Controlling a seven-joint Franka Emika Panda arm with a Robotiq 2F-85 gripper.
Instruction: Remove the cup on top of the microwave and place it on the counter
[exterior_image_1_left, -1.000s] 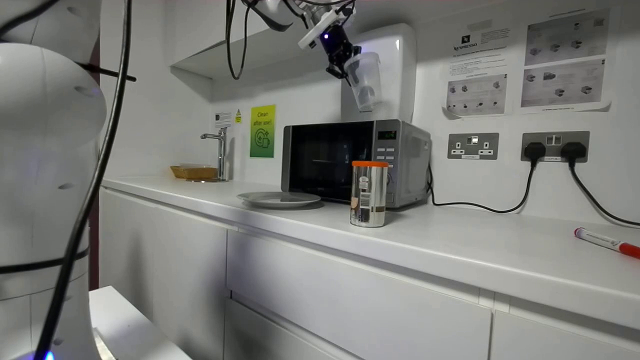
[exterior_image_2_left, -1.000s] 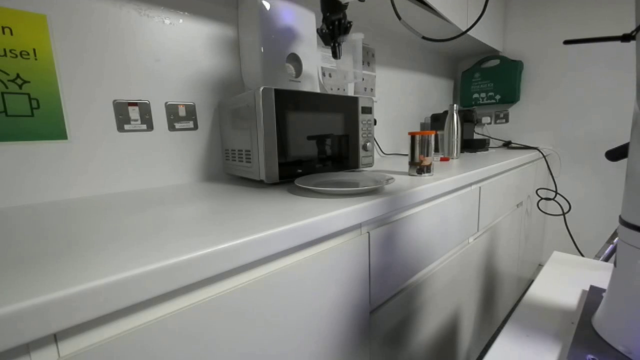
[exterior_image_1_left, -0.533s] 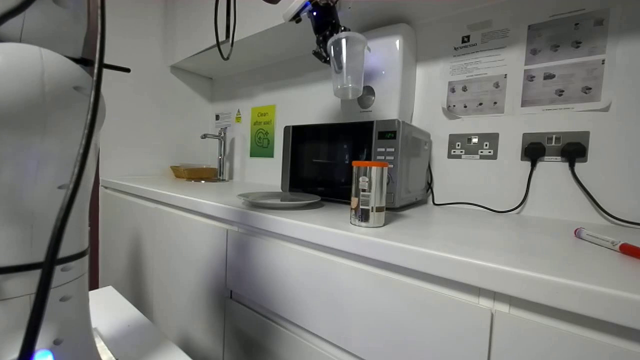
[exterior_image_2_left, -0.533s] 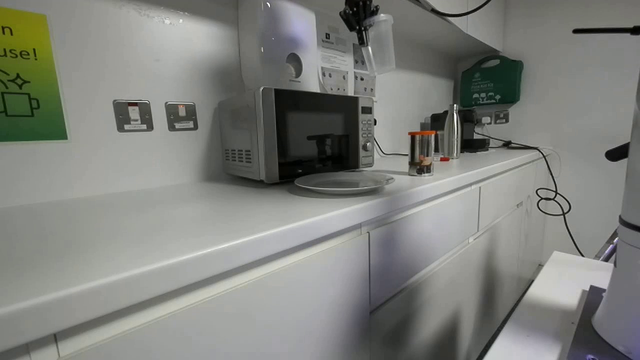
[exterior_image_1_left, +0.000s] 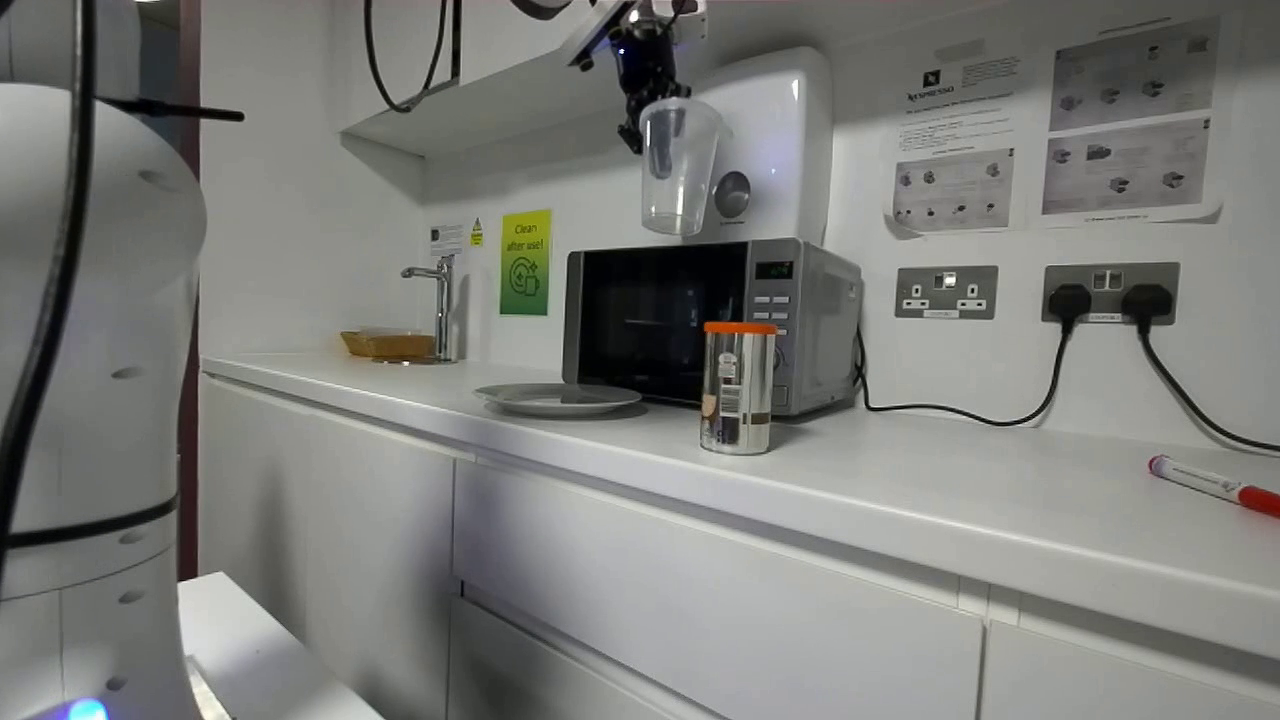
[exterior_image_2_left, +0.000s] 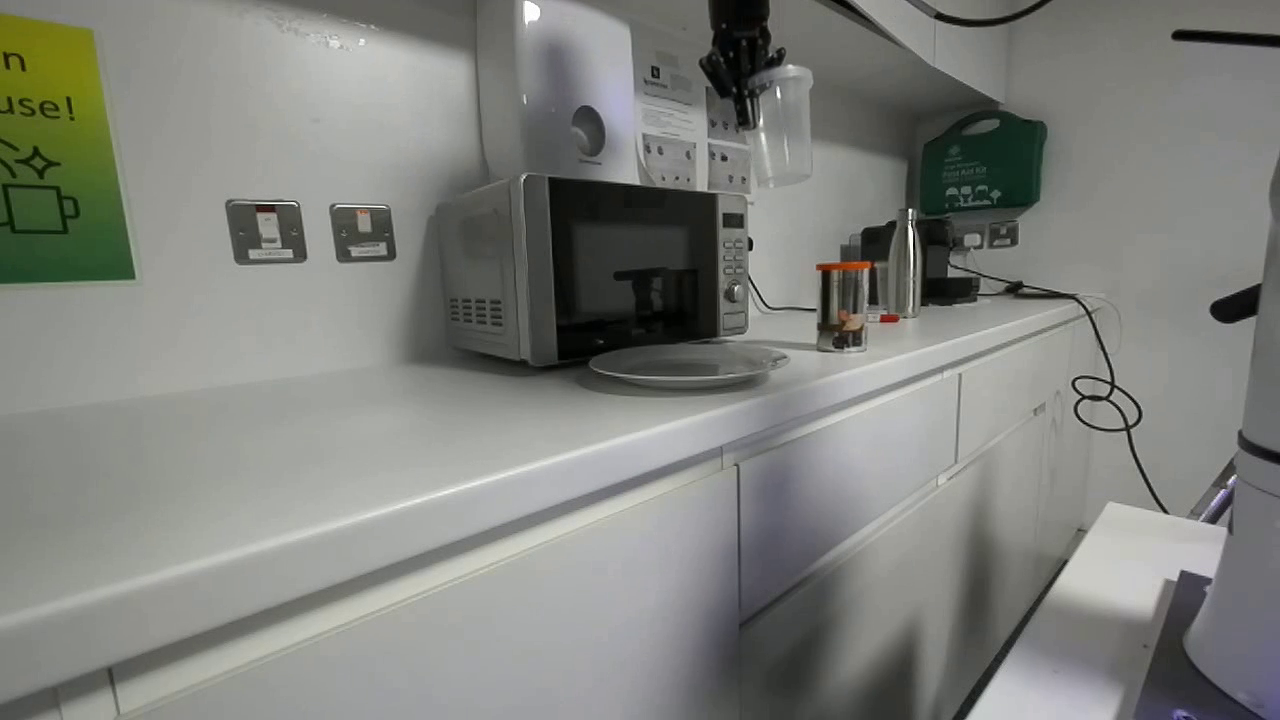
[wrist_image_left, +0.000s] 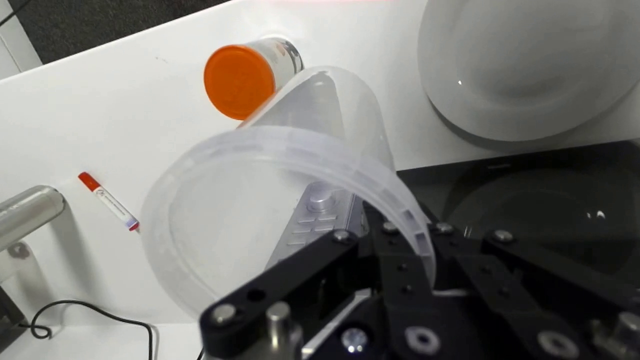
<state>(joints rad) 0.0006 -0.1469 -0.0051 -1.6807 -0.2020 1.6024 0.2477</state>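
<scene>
The clear plastic cup (exterior_image_1_left: 680, 180) hangs in the air, slightly tilted, higher than the top of the silver microwave (exterior_image_1_left: 660, 320). My gripper (exterior_image_1_left: 650, 130) is shut on the cup's wall near the rim, one finger inside and one outside. In an exterior view the cup (exterior_image_2_left: 785, 135) and gripper (exterior_image_2_left: 745, 112) are right of the microwave's (exterior_image_2_left: 630, 270) top right corner. In the wrist view the cup (wrist_image_left: 300, 142) tips away from the fingers (wrist_image_left: 405, 235). The white counter (exterior_image_1_left: 950, 480) lies below, and also shows in the wrist view (wrist_image_left: 125, 130).
A metallic canister with orange lid (exterior_image_1_left: 737, 390) stands in front of the microwave's right end. A grey-white plate (exterior_image_1_left: 557, 400) lies beside it. A red-and-white marker (exterior_image_1_left: 1215, 485) and a steel bottle (exterior_image_2_left: 905, 265) are farther along. A white wall box (exterior_image_1_left: 770, 140) is behind.
My gripper has carried the cup out, away from the wall box and microwave. It rose at first, then came down somewhat. The cup stays gripped.
</scene>
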